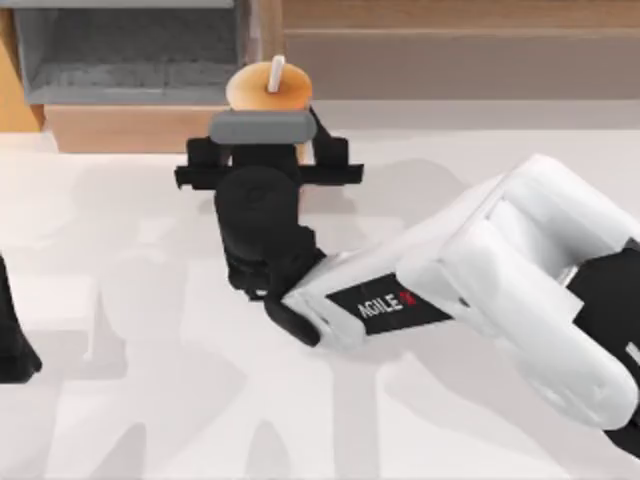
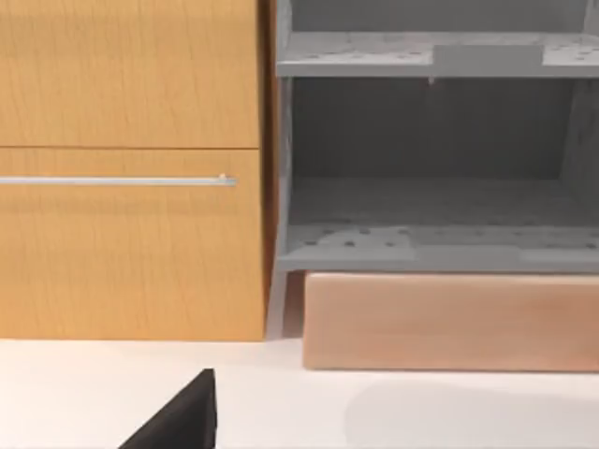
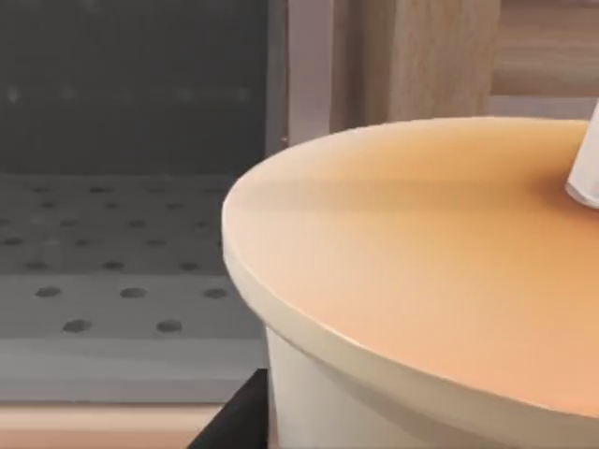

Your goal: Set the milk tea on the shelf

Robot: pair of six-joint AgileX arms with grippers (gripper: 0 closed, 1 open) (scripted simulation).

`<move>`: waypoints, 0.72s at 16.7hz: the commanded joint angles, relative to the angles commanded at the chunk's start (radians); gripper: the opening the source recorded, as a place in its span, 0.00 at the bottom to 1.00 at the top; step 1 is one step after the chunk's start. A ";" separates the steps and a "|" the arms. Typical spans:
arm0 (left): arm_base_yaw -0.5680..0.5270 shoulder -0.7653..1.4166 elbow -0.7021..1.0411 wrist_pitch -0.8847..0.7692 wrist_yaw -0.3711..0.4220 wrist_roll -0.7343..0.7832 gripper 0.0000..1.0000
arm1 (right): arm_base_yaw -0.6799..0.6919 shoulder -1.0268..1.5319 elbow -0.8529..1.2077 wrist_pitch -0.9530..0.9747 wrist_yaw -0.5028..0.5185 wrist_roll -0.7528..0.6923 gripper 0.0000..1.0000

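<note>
Our right pincer (image 1: pixel 262 95) grips the upright, peach-tan milk tea cup with its white straw (image 1: pixel 268 85) at the white surface's (image 1: pixel 150 300) back edge, the long brown wooden shelf (image 1: pixel 450 20) lying just beyond and rightward, left arm parked.

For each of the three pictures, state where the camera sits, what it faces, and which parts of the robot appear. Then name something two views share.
Top view: above the table, looking down on the right gripper at the milk tea; the left arm is parked at the left edge.
Left wrist view: low, facing the grey-lined box; dark gripper tip.
Right wrist view: beside the cup's lid; dark finger.
Shared: milk tea, top and right wrist views.
</note>
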 joint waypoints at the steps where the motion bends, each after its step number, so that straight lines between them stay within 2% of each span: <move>1: 0.000 0.000 0.000 0.000 0.000 0.000 1.00 | 0.000 0.000 0.000 0.000 0.000 0.000 0.25; 4: 0.000 0.000 0.000 0.000 0.000 0.000 1.00 | 0.000 0.000 0.000 0.000 0.000 0.000 0.02; 12: 0.000 0.000 0.000 0.000 0.000 0.000 1.00 | 0.000 0.000 0.000 0.000 0.000 0.000 0.00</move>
